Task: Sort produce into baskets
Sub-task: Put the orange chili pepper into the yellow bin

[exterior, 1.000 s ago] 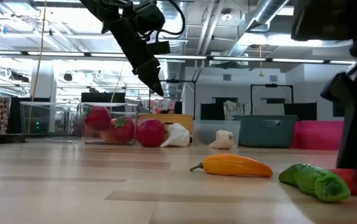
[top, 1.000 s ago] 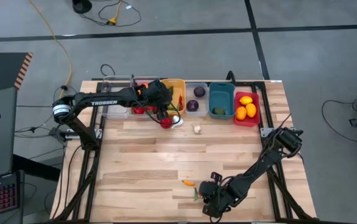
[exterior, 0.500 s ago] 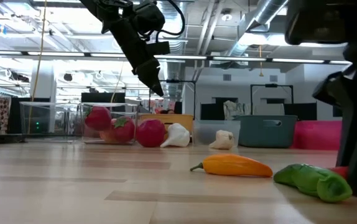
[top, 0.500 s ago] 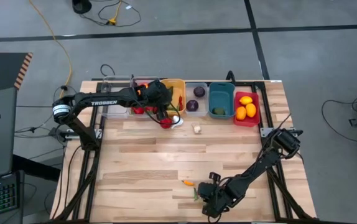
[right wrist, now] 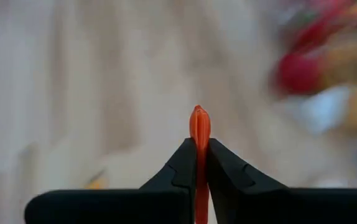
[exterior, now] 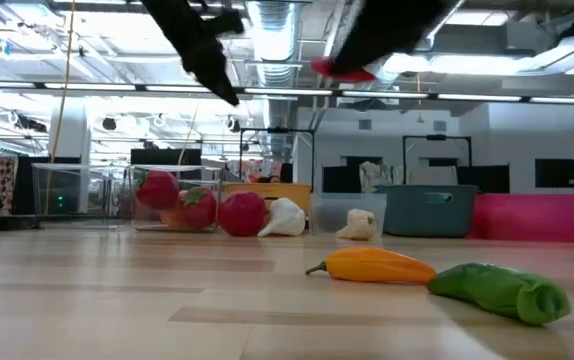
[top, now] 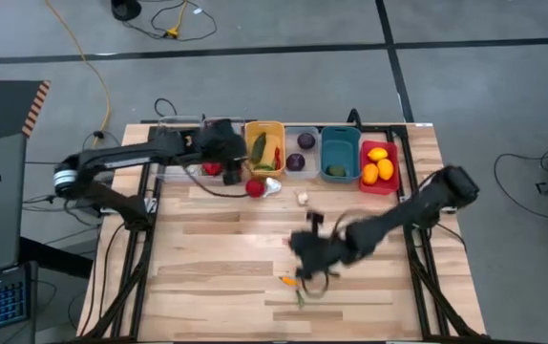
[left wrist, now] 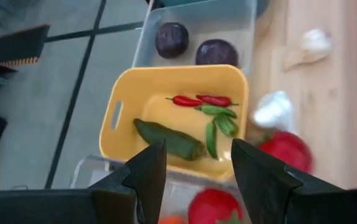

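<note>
My right end effector [right wrist: 199,163], low over the surface's near edge a second ago, has lifted clamped on a thin red chili [right wrist: 199,134]. The orange chili [top: 289,281] and green pepper [exterior: 499,290] lie behind it; the yellow bin [top: 266,129] sits ahead. My left end effector [left wrist: 195,171] hovers, parted and empty, just left of that bin.

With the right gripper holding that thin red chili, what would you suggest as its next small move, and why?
Probably carry it on toward the yellow basket. The right gripper is shut on a thin red chili and raised over mid-table, while that basket already holds red chilies and green pieces. The left gripper, open, hovers near it, so approach carefully.
</note>
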